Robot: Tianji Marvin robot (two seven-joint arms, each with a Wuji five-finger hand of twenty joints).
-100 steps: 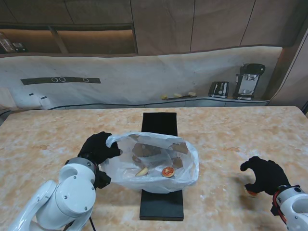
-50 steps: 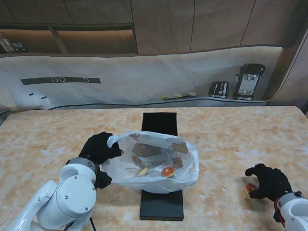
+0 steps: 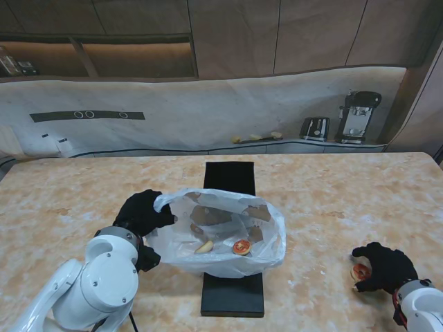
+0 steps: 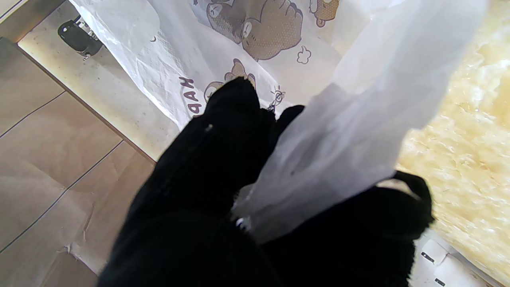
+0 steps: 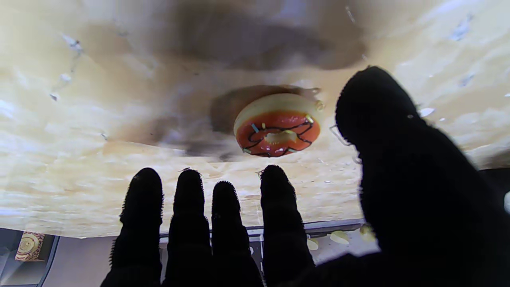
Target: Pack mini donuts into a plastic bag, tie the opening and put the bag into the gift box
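Observation:
A clear plastic bag point(image 3: 221, 235) printed with brown bears lies open over the black gift box point(image 3: 232, 277) in the middle of the table. My left hand point(image 3: 142, 213) is shut on the bag's left rim point(image 4: 338, 151), holding the mouth up. Inside the bag lie a red-iced mini donut point(image 3: 241, 247) and a pale one point(image 3: 204, 246). Near the table's front right, my right hand point(image 3: 384, 266) hovers open over another red-iced donut point(image 3: 359, 272) point(image 5: 277, 125); its fingers point(image 5: 225, 215) are spread and stand just clear of the donut.
The marble table point(image 3: 332, 200) stretches wide on both sides of the box. A toaster point(image 3: 315, 128) and a coffee machine point(image 3: 358, 116) stand on the counter beyond the far edge.
My right hand has drawn nearer to me and lowered over the donut on the table, which now shows at its fingertips. The left hand and bag have stayed still.

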